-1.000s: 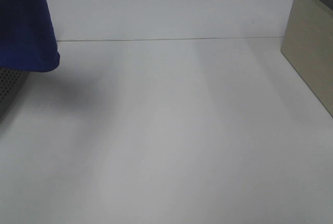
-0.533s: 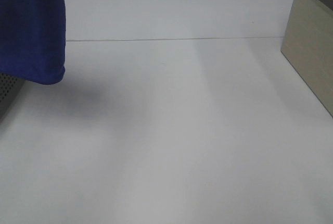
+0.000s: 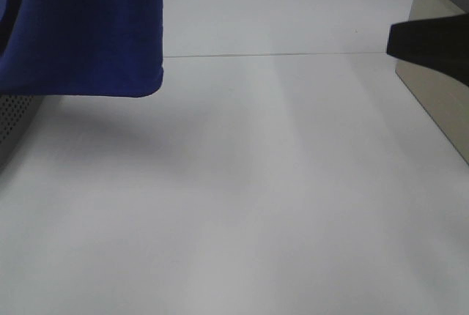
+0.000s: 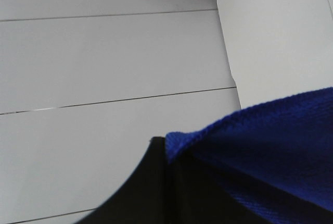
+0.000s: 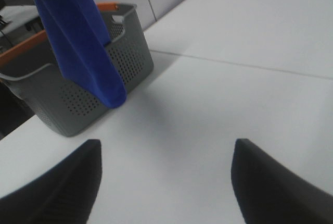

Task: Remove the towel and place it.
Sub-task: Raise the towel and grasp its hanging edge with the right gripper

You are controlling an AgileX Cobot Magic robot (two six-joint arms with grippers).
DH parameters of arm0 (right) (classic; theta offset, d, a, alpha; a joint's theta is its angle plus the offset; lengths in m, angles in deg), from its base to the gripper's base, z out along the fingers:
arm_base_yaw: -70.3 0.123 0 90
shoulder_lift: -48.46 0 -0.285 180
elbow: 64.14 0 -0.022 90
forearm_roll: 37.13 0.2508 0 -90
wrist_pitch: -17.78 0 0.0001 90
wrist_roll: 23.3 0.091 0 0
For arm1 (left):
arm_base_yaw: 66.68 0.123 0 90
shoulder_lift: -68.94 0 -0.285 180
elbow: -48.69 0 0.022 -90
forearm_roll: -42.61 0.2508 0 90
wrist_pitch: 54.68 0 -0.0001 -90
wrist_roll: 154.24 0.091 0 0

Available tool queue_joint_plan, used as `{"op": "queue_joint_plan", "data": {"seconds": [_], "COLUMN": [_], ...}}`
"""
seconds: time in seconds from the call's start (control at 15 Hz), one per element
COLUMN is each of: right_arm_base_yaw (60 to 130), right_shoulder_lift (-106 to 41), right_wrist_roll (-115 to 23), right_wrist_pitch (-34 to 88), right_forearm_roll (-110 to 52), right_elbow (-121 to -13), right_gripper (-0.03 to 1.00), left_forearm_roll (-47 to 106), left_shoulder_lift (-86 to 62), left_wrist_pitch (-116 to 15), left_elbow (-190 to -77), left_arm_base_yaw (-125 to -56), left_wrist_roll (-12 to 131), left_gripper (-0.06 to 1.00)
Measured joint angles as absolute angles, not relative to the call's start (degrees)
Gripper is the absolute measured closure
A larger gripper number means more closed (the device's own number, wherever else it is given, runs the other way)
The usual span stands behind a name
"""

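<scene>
Towel (image 3: 88, 29) farther right than before; right pincer (image 5: 166, 148) newly visible.

1. The right gripper (image 5: 166, 146) has two matte black fingers (image 5: 62, 187), broad, with rounded tips.
2. From the high camera the right arm (image 3: 436, 45) shows as a flat black wedge with a blunt end.
3. The left gripper (image 4: 165, 177) is black too, its outer edge a smooth curve.

High camera looking down on the table (image 3: 256, 205), left wrist camera tight against the towel (image 4: 276, 135), right wrist low, facing the basket (image 5: 78, 104), towel in all views.
</scene>
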State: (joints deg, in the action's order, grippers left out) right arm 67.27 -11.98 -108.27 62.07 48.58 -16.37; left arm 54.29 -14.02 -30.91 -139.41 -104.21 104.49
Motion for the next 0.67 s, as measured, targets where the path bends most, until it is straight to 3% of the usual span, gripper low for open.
{"op": "queue_joint_plan", "data": {"seconds": [0.13,0.33,0.4,0.47,0.67], "right_arm_base_yaw": [67.27,68.7,71.51,78.67,86.17], "right_shoulder_lift": [-20.29,-28.37,-31.12,-35.42,-39.77], "right_wrist_roll": [-122.88,-130.78,-132.22,-133.25,-134.68], "right_wrist_pitch": [67.11,70.21,69.35,64.3,61.15], "right_forearm_roll": [59.36,61.99,62.05,62.05,62.16], "right_elbow": [-16.37,-17.46,-18.72,-22.04,-26.8], "right_gripper": [0.29,0.29,0.29,0.29,0.29], "left_forearm_roll": [54.18,52.63,51.6,50.51,49.94], "left_shoulder_lift": [-14.02,-14.02,-14.02,-14.02,-14.02], "left_wrist_pitch": [-31.88,-32.34,-33.2,-33.77,-33.77], "left_elbow": [-139.41,-139.41,-139.41,-139.41,-139.41], "left_arm_base_yaw": [-105.99,-107.48,-107.53,-107.59,-107.59], "left_wrist_roll": [104.49,104.49,104.49,104.49,104.49], "left_gripper": [0.94,0.94,0.94,0.94,0.94]}}
